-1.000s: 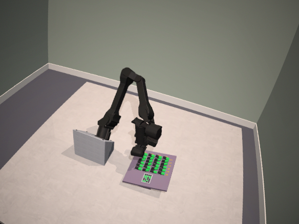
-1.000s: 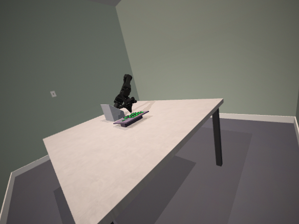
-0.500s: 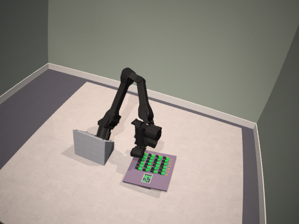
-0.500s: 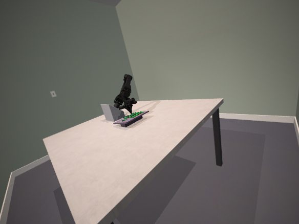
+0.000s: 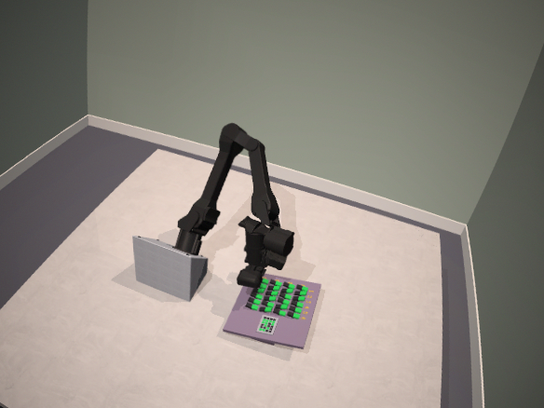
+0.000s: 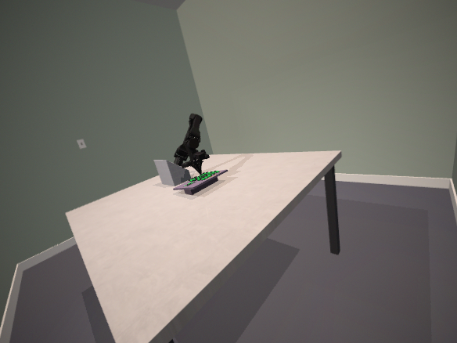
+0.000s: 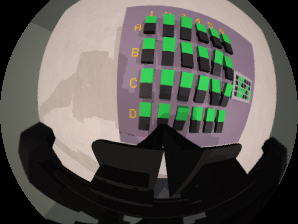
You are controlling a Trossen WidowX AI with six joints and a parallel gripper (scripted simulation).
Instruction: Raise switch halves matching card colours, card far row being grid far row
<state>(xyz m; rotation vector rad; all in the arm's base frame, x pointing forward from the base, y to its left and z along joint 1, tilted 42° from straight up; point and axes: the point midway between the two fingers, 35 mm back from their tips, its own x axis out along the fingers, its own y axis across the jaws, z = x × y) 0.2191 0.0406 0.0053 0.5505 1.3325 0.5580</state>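
Note:
The purple panel [image 5: 239,324] [image 7: 123,100] carries a grid of green and dark grey switches, rows A to D and columns 1 to 6. The small card [image 5: 267,324] [image 7: 242,87] lies beside the column 6 end; its squares are too small to read surely. My gripper [image 6: 200,173] [image 7: 162,127] is shut and empty, pointing down, its tips at the near half of switch D2 [image 7: 163,110]. I cannot tell whether they touch it. The tips partly hide that dark grey half. Switch D3 [image 7: 181,116] has a shaded green half just right of them.
A grey wedge-shaped block [image 5: 163,270] [image 6: 168,172] stands by the arm's base. The pale table [image 5: 140,349] [image 6: 156,235] extends around the panel. Other switches of row D, such as D1 [image 7: 144,111] and D4 [image 7: 195,115], stand close on both sides of the fingertips.

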